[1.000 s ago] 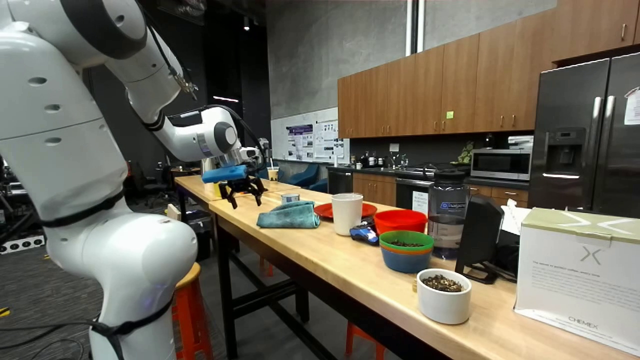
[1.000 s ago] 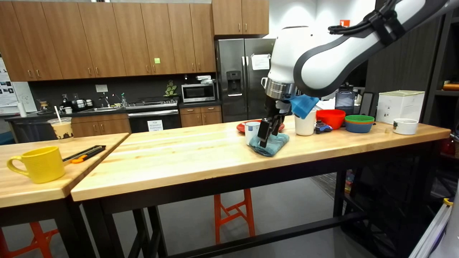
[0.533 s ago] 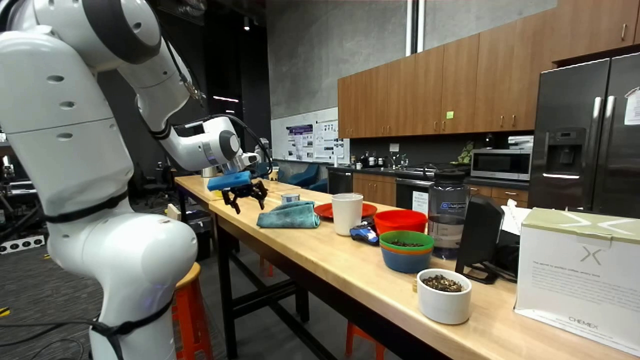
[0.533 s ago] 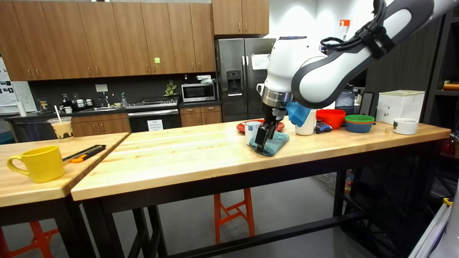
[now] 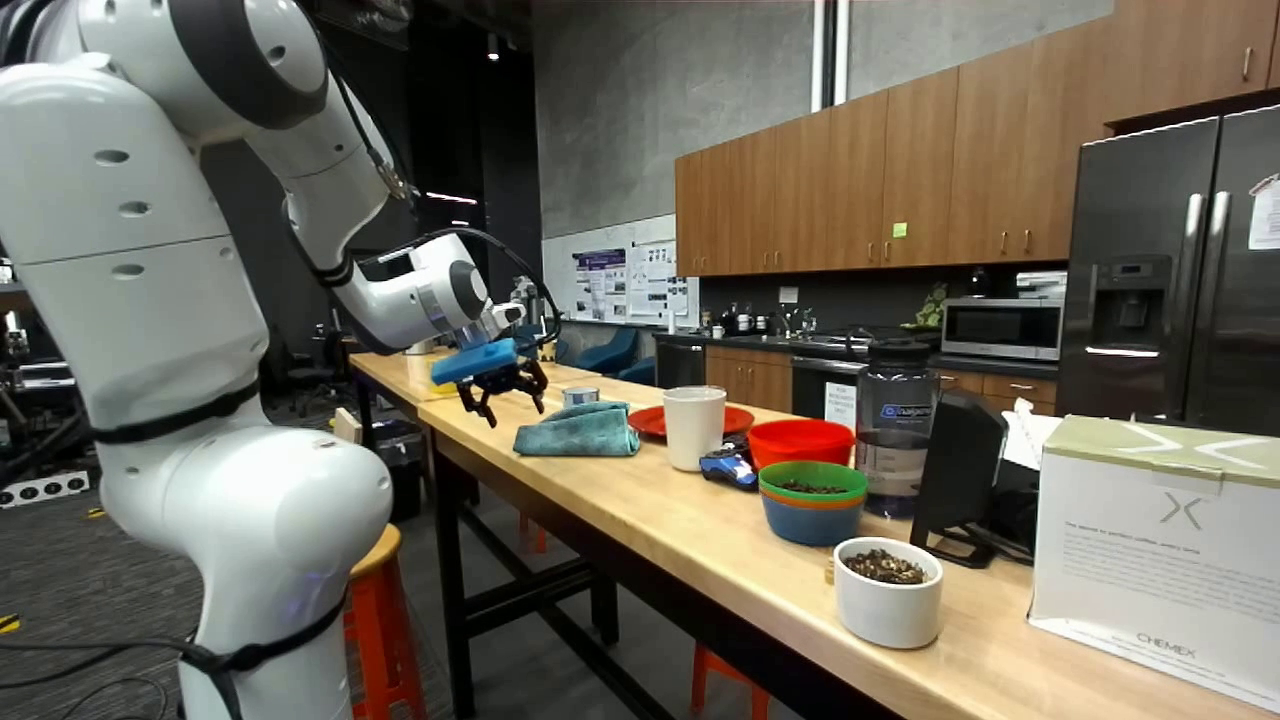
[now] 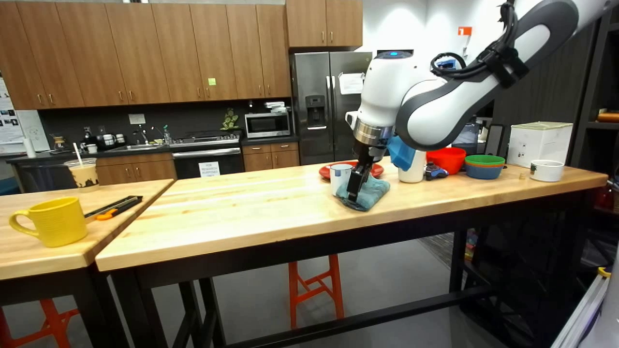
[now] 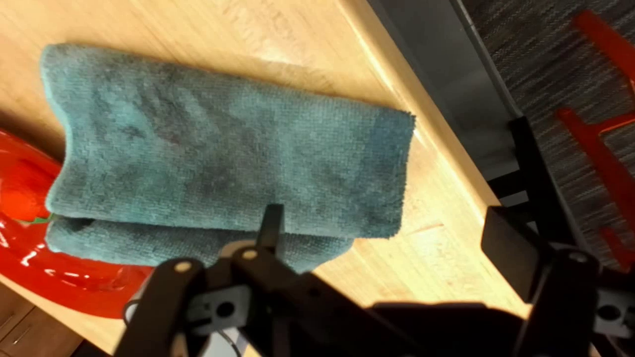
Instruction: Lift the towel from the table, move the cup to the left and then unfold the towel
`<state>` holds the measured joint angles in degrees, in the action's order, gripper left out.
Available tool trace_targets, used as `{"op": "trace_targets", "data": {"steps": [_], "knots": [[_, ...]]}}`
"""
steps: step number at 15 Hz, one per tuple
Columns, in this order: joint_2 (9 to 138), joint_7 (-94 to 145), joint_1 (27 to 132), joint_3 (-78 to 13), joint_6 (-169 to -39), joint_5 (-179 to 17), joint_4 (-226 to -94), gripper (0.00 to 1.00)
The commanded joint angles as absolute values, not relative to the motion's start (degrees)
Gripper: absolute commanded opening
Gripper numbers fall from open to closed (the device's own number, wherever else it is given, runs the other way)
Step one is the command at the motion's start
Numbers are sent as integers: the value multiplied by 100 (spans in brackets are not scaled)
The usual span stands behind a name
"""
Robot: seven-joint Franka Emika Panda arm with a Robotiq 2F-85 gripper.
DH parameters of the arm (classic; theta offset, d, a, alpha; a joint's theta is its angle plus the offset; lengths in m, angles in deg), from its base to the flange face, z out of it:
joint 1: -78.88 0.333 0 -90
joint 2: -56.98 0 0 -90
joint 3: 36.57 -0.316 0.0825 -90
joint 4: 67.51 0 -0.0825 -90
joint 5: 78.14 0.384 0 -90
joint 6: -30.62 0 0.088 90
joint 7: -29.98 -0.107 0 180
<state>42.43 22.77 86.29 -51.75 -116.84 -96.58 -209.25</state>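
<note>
Towel: folded on the surface, near the tool, seen apart from it in an exterior view; teal, napped, mottled, near-rectangular.
Tool: black, angular; jaws standing wide apart.
Cup: white with blue, cylindrical, upright just beside the towel.
Plate: red, glossy, round.
Surface: pale grained wood.

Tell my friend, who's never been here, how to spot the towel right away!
Start at the long wooden table and find the red plate on it. The towel lies between that plate and the table's edge, near the robot's open gripper. It's the fuzzy, folded blue-green cloth, while the plate beside it and the red bowl farther along look smooth.
</note>
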Motion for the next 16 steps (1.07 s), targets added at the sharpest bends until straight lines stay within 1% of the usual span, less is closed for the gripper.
{"op": "trace_targets", "data": {"steps": [1,16], "knots": [[4255,2268,8552,-5154,-11769,-9916,-20945,100],[4393,2152,8619,-5279,-12083,-9968,-21106,100]]}}
